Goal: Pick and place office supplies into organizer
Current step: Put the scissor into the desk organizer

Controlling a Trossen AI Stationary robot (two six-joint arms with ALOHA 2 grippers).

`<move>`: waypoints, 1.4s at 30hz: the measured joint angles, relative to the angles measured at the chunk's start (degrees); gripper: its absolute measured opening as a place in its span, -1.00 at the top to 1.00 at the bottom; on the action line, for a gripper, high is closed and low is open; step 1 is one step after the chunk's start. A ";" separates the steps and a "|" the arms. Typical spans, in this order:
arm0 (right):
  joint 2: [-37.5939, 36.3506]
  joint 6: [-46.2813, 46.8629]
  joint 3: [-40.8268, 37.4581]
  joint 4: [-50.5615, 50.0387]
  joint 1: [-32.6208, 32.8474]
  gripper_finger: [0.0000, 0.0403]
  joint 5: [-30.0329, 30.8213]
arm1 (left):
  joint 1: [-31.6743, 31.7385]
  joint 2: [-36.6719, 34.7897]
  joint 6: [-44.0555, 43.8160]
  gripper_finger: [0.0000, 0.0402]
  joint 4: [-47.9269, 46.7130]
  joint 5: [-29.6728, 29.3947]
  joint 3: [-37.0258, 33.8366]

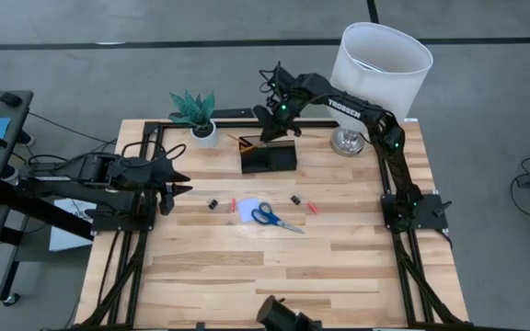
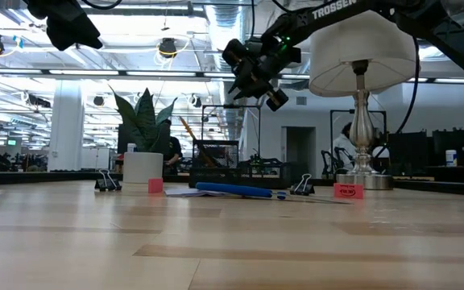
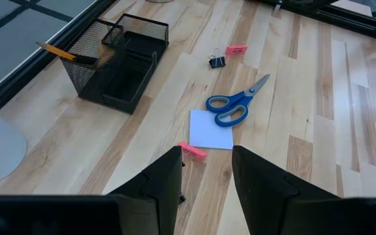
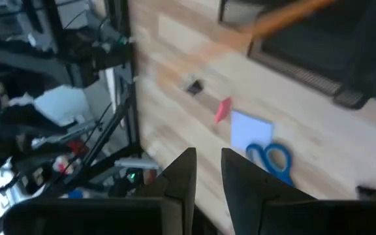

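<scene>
Right now my right pincer [image 1: 267, 118] hangs in the air just behind the organizer [image 1: 268, 158], at the far side of the bench [image 1: 247, 276]. From my right wrist I see its 2 fingers [image 4: 181, 173] standing a narrow gap apart with nothing between them. A pencil [image 1: 244, 140] already leans out of the organizer's taller compartment, its tip pointing toward the plant pot [image 1: 204, 133].

The rest of the supplies lie on the near side of the organizer, in a loose row across the middle of the bench. The scissors [image 1: 274, 219] are the biggest piece: blue handles toward my left arm, blades pointing toward my right arm and slightly toward the near edge. Their handles rest on the note pad [image 1: 247, 208]. 1 binder clip [image 1: 213, 202] sits on the left of the pad, another clip [image 1: 295, 199] on the right, with a small red bit [image 1: 315, 208] just beside it.

My left pincer [image 1: 175, 179] waits over the bench's left edge, fingers [image 3: 165, 179] part open and empty, aimed straight along that row. I judge it nearer to the left clip and the pad. For the scissors, my right pincer must come forward over the organizer and turn to close across the blades, not along them.
</scene>
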 joint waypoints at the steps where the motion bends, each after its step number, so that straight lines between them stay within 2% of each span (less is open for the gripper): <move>1: 0.00 -0.03 0.01 -0.03 0.06 0.67 -0.96 | 0.00 0.00 0.00 0.37 0.00 0.00 0.00; 5: 0.00 -1.10 1.63 -0.14 0.72 0.67 -4.47 | 0.00 0.00 0.00 0.37 0.00 0.00 0.00; 9: 0.00 -4.63 5.32 -0.28 1.73 0.67 -4.93 | -0.01 0.00 0.00 0.37 0.00 0.00 0.00; 15: -0.04 -11.01 14.72 -0.58 4.45 0.67 1.37 | 0.00 0.00 0.00 0.37 0.00 0.00 0.00; 17: -2.27 -12.65 13.64 1.80 6.18 0.67 5.01 | -0.01 0.00 0.00 0.37 0.00 0.00 0.00; 18: -3.57 -13.69 13.32 1.50 7.16 0.67 7.60 | -0.01 0.00 0.00 0.37 0.00 0.00 0.00; 21: -6.88 -18.61 13.46 -1.15 11.46 0.67 20.48 | -0.01 0.00 0.00 0.37 0.00 0.00 0.00; 28: -11.08 -23.22 13.45 -8.04 27.59 0.67 60.98 | -0.01 0.00 0.00 0.37 0.00 0.00 0.02; 33: -10.30 -20.10 13.36 -16.42 38.78 0.67 83.89 | -0.02 0.00 0.00 0.37 0.02 0.00 0.02; 36: -9.09 -13.25 13.33 -21.77 44.47 0.67 92.46 | -0.01 0.00 0.00 0.37 0.02 0.00 0.02; 42: -3.77 -0.91 13.38 -27.43 53.46 0.67 101.06 | -0.01 0.00 0.00 0.37 0.01 0.00 0.01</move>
